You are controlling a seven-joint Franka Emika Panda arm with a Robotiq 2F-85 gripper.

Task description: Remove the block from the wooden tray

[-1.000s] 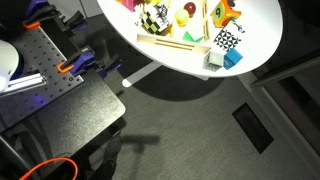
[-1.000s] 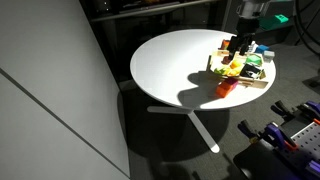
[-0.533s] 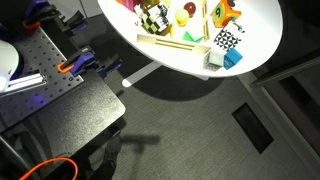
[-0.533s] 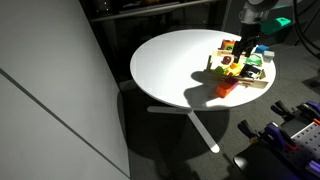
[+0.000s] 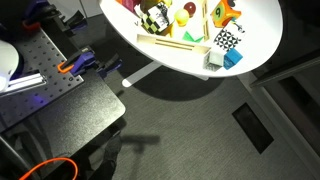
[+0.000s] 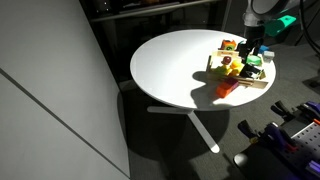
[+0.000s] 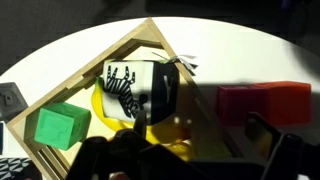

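The wooden tray [image 7: 184, 62] fills the wrist view with its corner at the top. The chequered block [image 7: 135, 90] lies inside it, resting on a yellow piece [image 7: 175, 135]. My gripper [image 7: 185, 155] hangs just above the tray, its dark fingers [image 7: 95, 158] spread wide apart with nothing held between them. The block is ahead of the fingertips, toward the left finger. In the exterior view that shows the whole table the gripper [image 6: 252, 48] stands over the tray [image 6: 245, 86] on the round white table, and the block [image 5: 155, 15] shows under it by the tray's [image 5: 170, 42] edge.
A green block [image 7: 58, 125] sits in the tray left of the chequered block. A red block [image 7: 265, 100] lies outside the tray edge. A second chequered cube [image 5: 227, 40] and a blue block [image 5: 234, 58] sit near the table's rim [image 5: 190, 68].
The gripper has moved sideways across the tray, to the right in the exterior view that shows the whole table. The blocks have not visibly moved.
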